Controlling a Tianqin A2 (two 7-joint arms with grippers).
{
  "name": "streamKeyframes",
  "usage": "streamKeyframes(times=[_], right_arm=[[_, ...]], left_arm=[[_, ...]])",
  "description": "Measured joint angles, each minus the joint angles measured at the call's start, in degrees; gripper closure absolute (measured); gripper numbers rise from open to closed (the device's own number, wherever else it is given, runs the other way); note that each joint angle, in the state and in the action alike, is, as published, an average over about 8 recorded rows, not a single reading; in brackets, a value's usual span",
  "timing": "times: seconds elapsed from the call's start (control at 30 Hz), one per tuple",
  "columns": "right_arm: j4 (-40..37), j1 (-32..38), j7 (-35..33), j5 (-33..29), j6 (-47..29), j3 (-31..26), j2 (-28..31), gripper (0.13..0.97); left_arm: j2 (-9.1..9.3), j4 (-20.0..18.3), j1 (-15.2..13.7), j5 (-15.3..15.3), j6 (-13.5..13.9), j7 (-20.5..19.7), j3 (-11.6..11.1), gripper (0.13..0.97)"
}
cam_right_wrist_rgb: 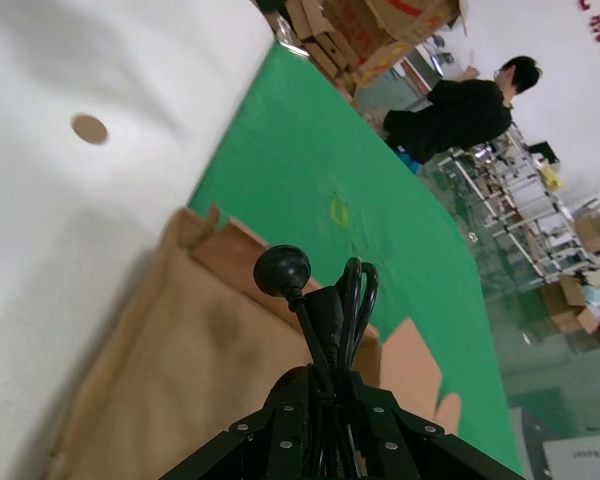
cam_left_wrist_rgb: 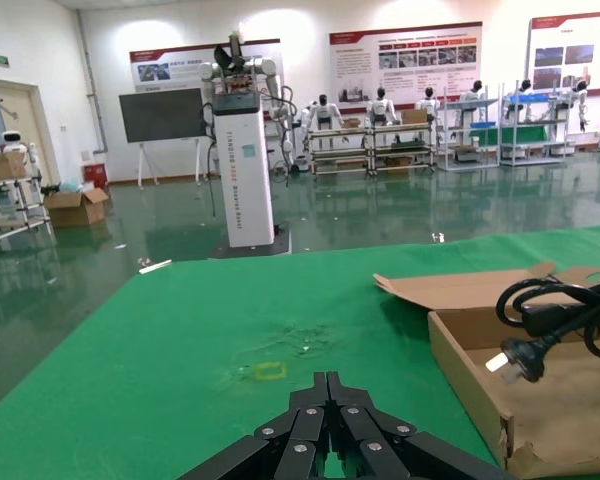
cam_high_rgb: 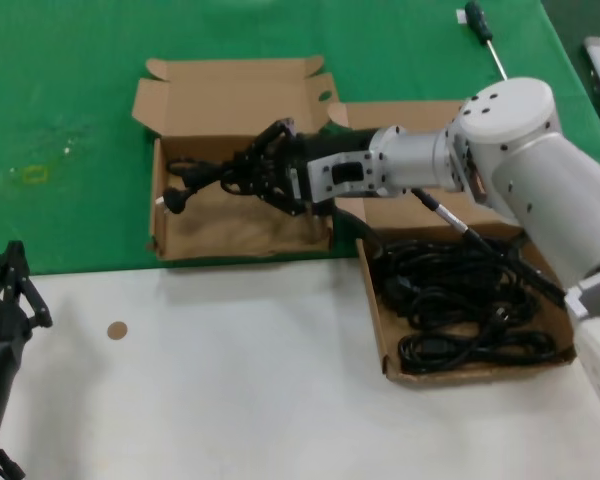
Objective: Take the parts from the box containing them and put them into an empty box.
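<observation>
No writing can be read with confidence. In the left wrist view the white pillar (cam_left_wrist_rgb: 244, 165) in the hall carries a vertical line of lettering too small to make out, and the wall posters (cam_left_wrist_rgb: 405, 62) behind it bear red headings and text that stay illegible.

Matt brown cardboard boxes (cam_high_rgb: 235, 235) on a green felt-like cloth (cam_high_rgb: 70, 130); black rubbery cords (cam_high_rgb: 460, 290); smooth silver metal arm (cam_high_rgb: 420, 160).

Black cord bundle (cam_high_rgb: 195, 180) hangs over the smaller box (cam_high_rgb: 230, 235); others fill the larger box (cam_high_rgb: 390, 345).
</observation>
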Motion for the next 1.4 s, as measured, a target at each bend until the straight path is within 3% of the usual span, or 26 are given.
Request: streamKeyframes(times=[0.27, 0.47, 0.67, 0.87, 1.13, 1.4], right_arm=[[-11.9, 4.1, -10.2, 2.4, 1.5, 3.9, -2.7, 0.864], [-15.2, 5.0, -12.5, 2.6, 1.5, 5.2, -3.0, 0.838], [-16.0, 5.1, -12.8, 2.4, 1.0, 5.8, -2.6, 0.754], [-8.3, 2.2, -7.2, 1.4, -1.1, 5.0, -0.1, 0.726], [7.7, -3.9, 3.5, -0.1, -2.8, 3.1, 4.8, 0.542], [10.5, -5.0, 5.2, -0.2, -2.8, 2.9, 5.7, 0.362]], left_arm=[[0.00, 0.0, 0.0, 0.0, 0.0, 0.0, 0.0, 0.945], [0.00, 0.0, 0.0, 0.0, 0.0, 0.0, 0.0, 0.945], [0.00, 0.0, 0.0, 0.0, 0.0, 0.0, 0.0, 0.945], [0.00, 0.0, 0.0, 0.0, 0.0, 0.0, 0.0, 0.945], [0.00, 0.0, 0.0, 0.0, 0.0, 0.0, 0.0, 0.945], [0.00, 0.0, 0.0, 0.0, 0.0, 0.0, 0.0, 0.938]])
